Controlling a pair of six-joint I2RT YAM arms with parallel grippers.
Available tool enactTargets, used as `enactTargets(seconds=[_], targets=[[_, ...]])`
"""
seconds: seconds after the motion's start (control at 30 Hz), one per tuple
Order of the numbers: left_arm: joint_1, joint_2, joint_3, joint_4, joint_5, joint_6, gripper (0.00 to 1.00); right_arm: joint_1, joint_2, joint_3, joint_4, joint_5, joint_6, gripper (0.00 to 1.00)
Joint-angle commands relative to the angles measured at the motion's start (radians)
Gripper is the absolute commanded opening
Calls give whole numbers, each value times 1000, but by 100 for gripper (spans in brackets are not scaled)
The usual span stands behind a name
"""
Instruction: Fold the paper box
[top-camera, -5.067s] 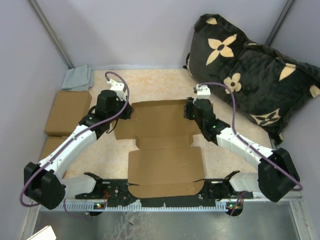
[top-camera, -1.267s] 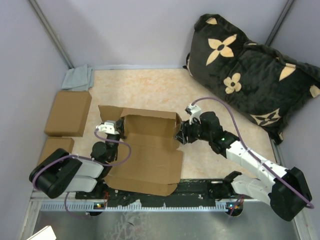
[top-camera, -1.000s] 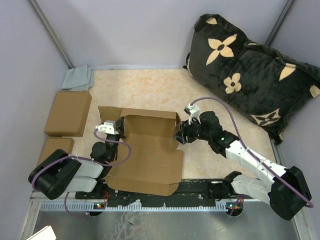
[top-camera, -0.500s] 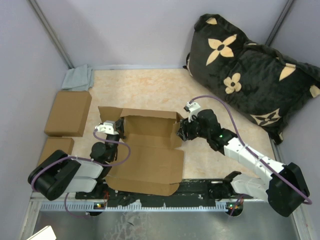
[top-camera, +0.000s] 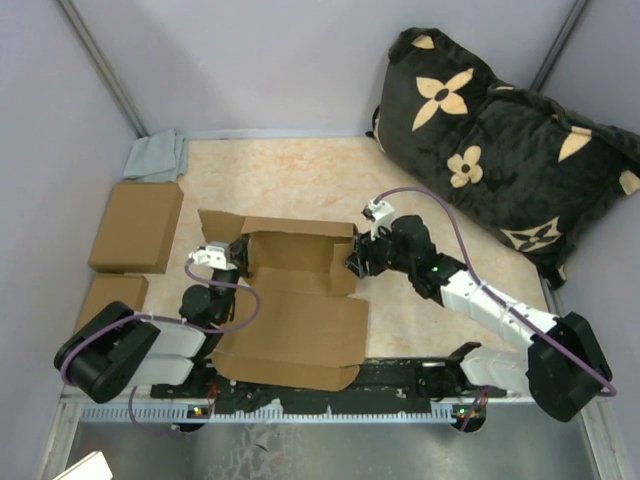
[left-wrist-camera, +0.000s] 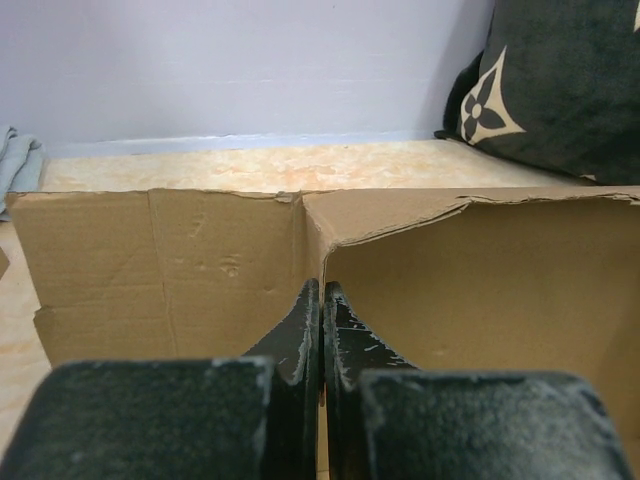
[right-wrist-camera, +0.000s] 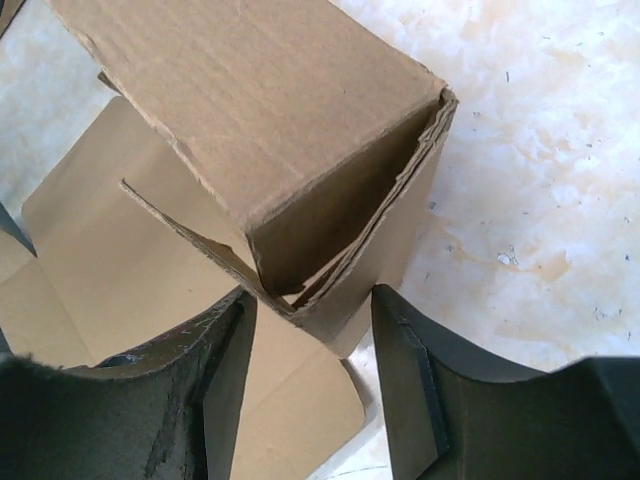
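Observation:
The paper box (top-camera: 300, 330) lies in the middle of the table with its back wall standing up and its right side flap bent inward. My left gripper (top-camera: 228, 258) is at the box's back left corner. In the left wrist view it (left-wrist-camera: 322, 296) is shut on a thin cardboard wall of the box (left-wrist-camera: 480, 270). My right gripper (top-camera: 356, 262) is open at the back right corner. In the right wrist view it (right-wrist-camera: 315, 355) straddles the folded corner of the box (right-wrist-camera: 250, 90), one finger inside (right-wrist-camera: 225, 375) and one outside (right-wrist-camera: 405, 385).
Two smaller brown cardboard blocks (top-camera: 137, 225) (top-camera: 105, 293) lie by the left wall, with a grey cloth (top-camera: 157, 155) behind them. A black flower-patterned pillow (top-camera: 500, 140) fills the back right corner. Purple-grey walls close in the table.
Five seconds ago the box was opened out with its back wall up; now the wall still stands and the left arm is drawn back. In the last second the right gripper shifted slightly back at the right corner.

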Motion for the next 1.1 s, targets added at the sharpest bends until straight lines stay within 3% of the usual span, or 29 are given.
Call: enactTargets(seconds=[0.0, 0.13, 0.33, 0.43, 0.7, 1.07], targets=[[-14, -28, -60, 190, 26, -32, 0, 23, 20, 35, 125, 9, 22, 50], [-17, -42, -61, 169, 29, -34, 0, 73, 60, 54, 133, 122, 25, 49], [-20, -63, -64, 154, 17, -24, 0, 173, 114, 81, 101, 511, 70, 47], [-22, -80, -65, 133, 16, -27, 0, 185, 103, 55, 131, 609, 125, 48], [-22, -86, -70, 102, 17, -32, 0, 186, 44, -82, 421, 514, 98, 50], [-23, -62, -40, 71, -1, -54, 0, 186, 76, -60, 428, 484, 64, 51]])
